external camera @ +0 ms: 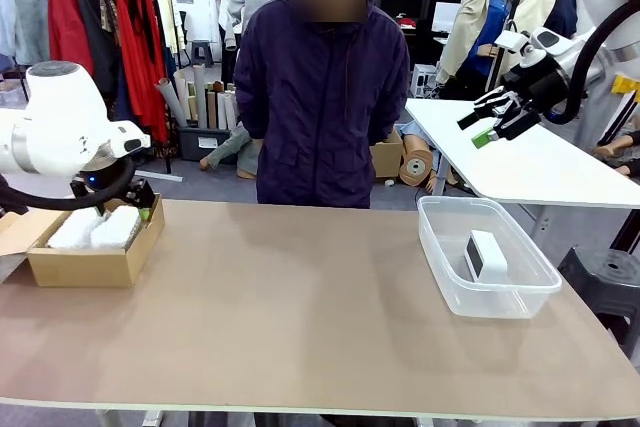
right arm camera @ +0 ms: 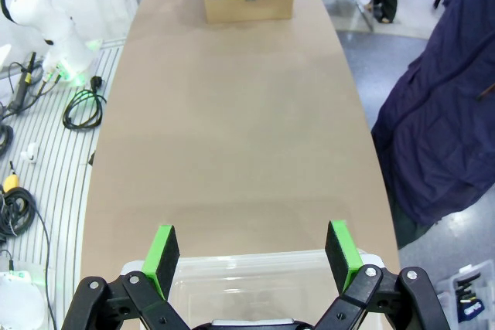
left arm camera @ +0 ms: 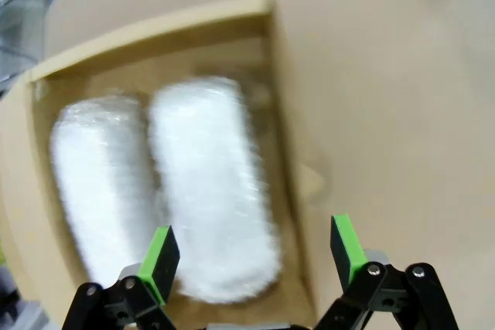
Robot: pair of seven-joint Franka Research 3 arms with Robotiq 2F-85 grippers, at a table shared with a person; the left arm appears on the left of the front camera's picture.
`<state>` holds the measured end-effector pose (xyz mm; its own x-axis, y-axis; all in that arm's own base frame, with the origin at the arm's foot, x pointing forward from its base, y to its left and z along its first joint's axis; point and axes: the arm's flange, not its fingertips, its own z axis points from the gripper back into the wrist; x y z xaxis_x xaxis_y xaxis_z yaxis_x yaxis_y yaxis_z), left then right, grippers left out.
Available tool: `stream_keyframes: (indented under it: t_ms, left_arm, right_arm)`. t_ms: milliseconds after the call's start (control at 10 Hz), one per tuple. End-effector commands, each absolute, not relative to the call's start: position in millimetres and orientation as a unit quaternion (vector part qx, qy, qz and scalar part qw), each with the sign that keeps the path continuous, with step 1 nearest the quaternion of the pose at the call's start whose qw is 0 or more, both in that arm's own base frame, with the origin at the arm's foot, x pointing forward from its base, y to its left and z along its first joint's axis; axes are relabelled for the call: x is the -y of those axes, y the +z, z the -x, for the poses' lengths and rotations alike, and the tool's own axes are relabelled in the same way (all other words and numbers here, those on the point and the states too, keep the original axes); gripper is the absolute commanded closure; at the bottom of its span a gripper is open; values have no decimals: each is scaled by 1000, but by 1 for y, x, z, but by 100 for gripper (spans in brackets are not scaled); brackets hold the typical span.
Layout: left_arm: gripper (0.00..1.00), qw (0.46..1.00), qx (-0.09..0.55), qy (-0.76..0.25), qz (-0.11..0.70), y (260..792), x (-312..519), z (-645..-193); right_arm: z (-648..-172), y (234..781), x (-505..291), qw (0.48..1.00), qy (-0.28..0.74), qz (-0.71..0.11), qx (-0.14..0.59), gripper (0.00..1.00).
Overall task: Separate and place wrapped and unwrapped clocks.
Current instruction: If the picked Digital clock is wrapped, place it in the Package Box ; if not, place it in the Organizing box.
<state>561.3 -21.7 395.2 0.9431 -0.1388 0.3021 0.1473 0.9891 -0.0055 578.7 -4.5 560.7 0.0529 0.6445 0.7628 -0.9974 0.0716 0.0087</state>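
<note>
I see two wrapped clocks (left arm camera: 162, 191) in cardboard box (external camera: 95, 265), far left. Bare clock (external camera: 487, 254) in clear tub (external camera: 440, 247), right. My left pincer (left arm camera: 255, 256) wide, empty; right pincer (right arm camera: 251, 256) wide, empty.

Front view: the camera is facing across the tan rectangular tabletop (external camera: 300, 317) toward a person in a dark purple jacket (external camera: 320, 97). Left wrist view: the lens is looking down, close, into the open brown cardboard box (left arm camera: 290, 191). Right wrist view: the lens is looking from high up along the whole tabletop, above the clear plastic bin (right arm camera: 255, 264). All three views are sharing the box.
</note>
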Motion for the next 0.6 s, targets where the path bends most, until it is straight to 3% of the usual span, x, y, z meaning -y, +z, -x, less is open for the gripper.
stream_keyframes:
  t_ms: [0,300,500]
  left_arm:
    - [0,975,108,-181,67,423,8,-558]
    - [0,917,80,-357,161,460,10,-549]
    - [0,846,118,-460,244,489,2,-554]
  right_arm:
    - [-576,562,3,665,623,-284,299,0]
    - [-576,562,3,665,623,-284,299,0]
    - [-576,562,3,665,623,-284,299,0]
